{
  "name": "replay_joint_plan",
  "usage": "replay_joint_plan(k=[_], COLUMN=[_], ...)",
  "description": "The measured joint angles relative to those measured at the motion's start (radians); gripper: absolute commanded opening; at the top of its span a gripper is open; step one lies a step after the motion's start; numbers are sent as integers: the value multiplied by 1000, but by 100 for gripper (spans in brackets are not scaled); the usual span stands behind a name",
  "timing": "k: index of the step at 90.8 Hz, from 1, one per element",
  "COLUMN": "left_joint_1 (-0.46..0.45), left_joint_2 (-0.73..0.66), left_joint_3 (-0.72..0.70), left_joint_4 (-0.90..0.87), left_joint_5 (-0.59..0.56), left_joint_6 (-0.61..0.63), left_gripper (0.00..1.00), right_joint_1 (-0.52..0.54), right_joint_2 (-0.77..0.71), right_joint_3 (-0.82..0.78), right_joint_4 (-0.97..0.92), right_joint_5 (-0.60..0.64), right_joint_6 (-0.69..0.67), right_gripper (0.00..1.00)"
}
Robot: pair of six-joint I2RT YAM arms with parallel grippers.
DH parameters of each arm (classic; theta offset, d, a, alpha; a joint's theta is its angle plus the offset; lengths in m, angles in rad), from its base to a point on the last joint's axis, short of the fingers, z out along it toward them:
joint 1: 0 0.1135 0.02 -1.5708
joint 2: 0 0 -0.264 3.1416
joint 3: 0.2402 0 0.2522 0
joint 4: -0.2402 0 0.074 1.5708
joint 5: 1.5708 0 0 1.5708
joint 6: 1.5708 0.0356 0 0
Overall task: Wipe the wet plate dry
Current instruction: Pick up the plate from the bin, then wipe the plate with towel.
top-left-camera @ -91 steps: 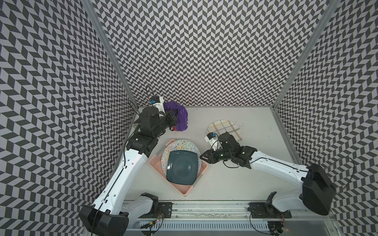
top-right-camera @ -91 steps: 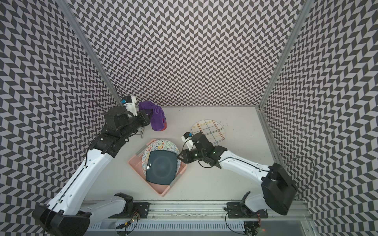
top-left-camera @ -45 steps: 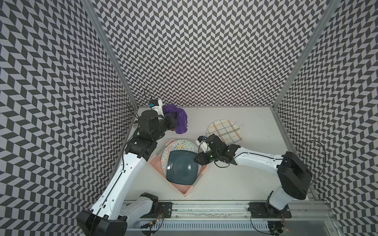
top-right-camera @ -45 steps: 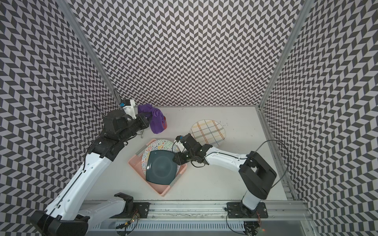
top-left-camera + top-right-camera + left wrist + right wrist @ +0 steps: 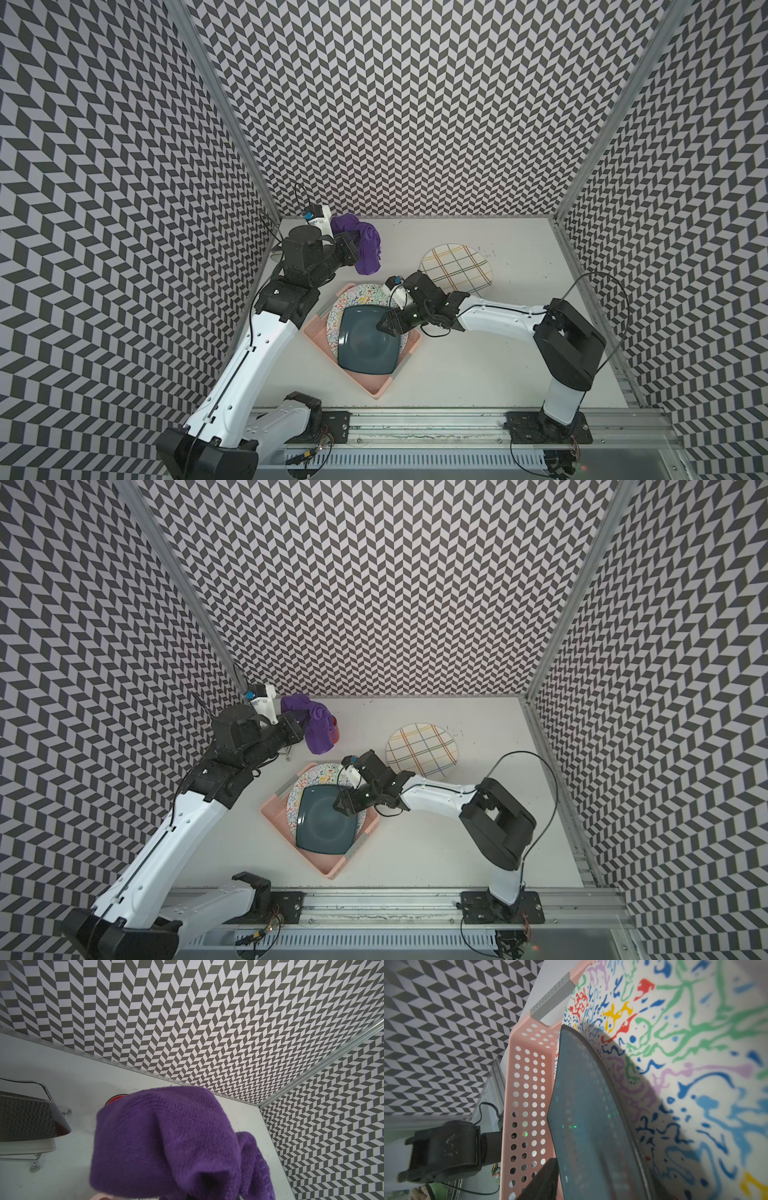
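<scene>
Right gripper (image 5: 384, 324) low over the far-right corner of the teal plate (image 5: 363, 347), jaws on either side of its rim as far as the wrist view shows; one dark finger (image 5: 542, 1178) alongside the plate edge (image 5: 583, 1118). Parted; cannot tell whether closing: tips too small in both top views. No sign of a lift: plate flat.

Teal plate on top of the speckled plate (image 5: 359, 293), both inside the pink tray (image 5: 376, 388) mid-table. Speckled one sticks out from under it on the far side.

Left gripper (image 5: 353, 245) raised near the back-left corner, clamped on the purple cloth (image 5: 365, 249); cloth bunched and hanging free, well apart from the tray. Fills most of the left wrist view (image 5: 166, 1142). Red object (image 5: 336, 731) partly hidden behind it.

Checked plate (image 5: 455, 266) alone on the table beyond the right arm, untouched.

Progress, judged: early. Cloth in hand, plate being approached for a grasp. Left: secure the plate, bring cloth and plate together, wipe. No cloth contact with any plate. Wetness not readable from these views.
</scene>
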Motion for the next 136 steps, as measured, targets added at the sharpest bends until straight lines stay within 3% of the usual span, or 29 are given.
replay_joint_plan(k=[8,18,30,48,77,102,120,136], left_joint_1=[0,0,0,0,0,-16,-126,-324], left_joint_2=[0,0,0,0,-1,8,105,194], left_joint_3=[-4,-11,-12,-12,-12,-33,-37,-21], left_joint_4=[0,0,0,0,0,55,34,46], left_joint_5=[0,0,0,-1,-6,196,231,223], left_joint_6=[0,0,0,0,43,133,240,286], left_gripper=[0,0,0,0,0,0,0,0], right_joint_1=[-1,-10,-27,-31,-95,-294,-349,-349], right_joint_2=[36,65,72,71,-53,-340,-457,-461], right_joint_3=[12,19,24,57,95,-36,-121,-119], right_joint_4=[14,25,28,-23,-122,48,195,233], right_joint_5=[-35,-75,-148,-148,-46,-25,-3,19], right_joint_6=[-10,-10,1,8,105,302,451,536], right_gripper=[31,20,11,0,0,0,0,0])
